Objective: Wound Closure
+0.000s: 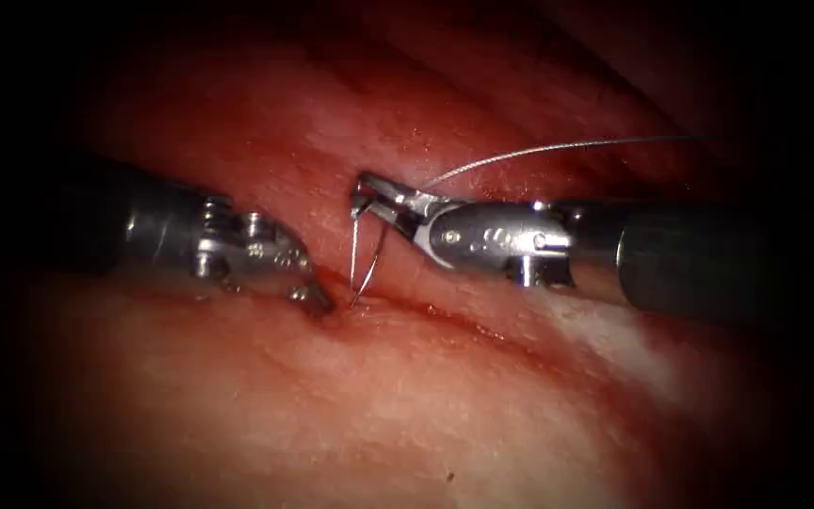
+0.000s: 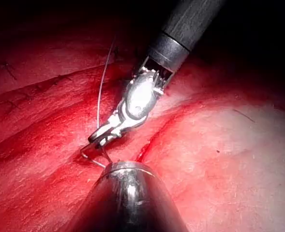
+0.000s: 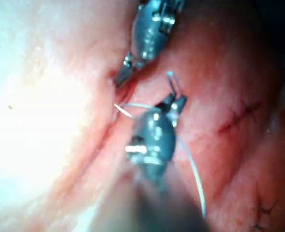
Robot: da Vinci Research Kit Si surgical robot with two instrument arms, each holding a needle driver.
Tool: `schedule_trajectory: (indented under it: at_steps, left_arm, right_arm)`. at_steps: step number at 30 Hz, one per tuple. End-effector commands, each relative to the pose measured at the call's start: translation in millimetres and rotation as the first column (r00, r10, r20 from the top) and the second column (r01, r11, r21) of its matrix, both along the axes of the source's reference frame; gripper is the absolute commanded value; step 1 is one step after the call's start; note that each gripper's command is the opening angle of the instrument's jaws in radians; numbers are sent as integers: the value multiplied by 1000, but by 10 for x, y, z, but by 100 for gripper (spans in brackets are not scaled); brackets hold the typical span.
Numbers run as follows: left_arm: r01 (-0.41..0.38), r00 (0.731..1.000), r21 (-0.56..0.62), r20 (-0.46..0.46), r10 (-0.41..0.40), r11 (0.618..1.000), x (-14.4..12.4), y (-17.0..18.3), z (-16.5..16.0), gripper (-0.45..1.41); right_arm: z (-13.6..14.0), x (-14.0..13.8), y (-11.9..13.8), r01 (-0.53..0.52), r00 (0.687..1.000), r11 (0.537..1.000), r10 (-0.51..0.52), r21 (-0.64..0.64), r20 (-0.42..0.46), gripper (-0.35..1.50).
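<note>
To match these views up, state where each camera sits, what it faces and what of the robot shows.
Endoscope: above and in front, facing the cut in the tissue; left tool rests at the cut, grip unclear; right tool holds the needle near one end.
Left wrist: along the left tool's shaft, its body close, right tool beyond.
Right wrist: along the right tool's shaft, left tool beyond.
Shared: all show the needle, tip at the cut, and thread.

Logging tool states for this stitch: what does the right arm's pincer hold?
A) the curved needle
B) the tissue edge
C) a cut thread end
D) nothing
A: the right pincer is shut on the needle near its upper end, its tip down at the cut.
</note>
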State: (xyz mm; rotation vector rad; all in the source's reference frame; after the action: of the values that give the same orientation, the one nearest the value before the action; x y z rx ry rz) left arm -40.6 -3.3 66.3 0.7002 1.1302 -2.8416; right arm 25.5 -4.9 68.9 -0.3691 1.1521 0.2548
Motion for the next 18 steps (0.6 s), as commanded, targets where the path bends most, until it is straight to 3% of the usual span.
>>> schedule_trajectory:
  at_steps: [1, 5, 7, 11, 18]
  left_arm:
    - [6, 1000, -7, 1, -6, 1000, -5, -2, 3, -21]
    - [42, 999, -46, 15, -42, 998, -5, 8, -12, -21]
    - [101, 994, -90, 41, -98, 991, -5, 19, -32, -13]
    - [170, 985, -137, 66, -162, 976, -4, 25, -55, -13]
    - [208, 976, -162, 95, -195, 965, -11, 14, -55, -15]
  right_arm:
    - [5, 9, -4, 2, 1000, 1000, -2, 0, -2, -35]
    - [4, 12, -5, -1, 1000, 1000, 1, 1, -1, -35]
    - [5, 14, -4, -1, 1000, 1000, 1, -4, 2, -35]
    - [5, 14, -4, -4, 1000, 1000, 4, 1, 1, -35]
    - [2, 13, 1, -20, 1000, 999, 20, 28, -14, -35]
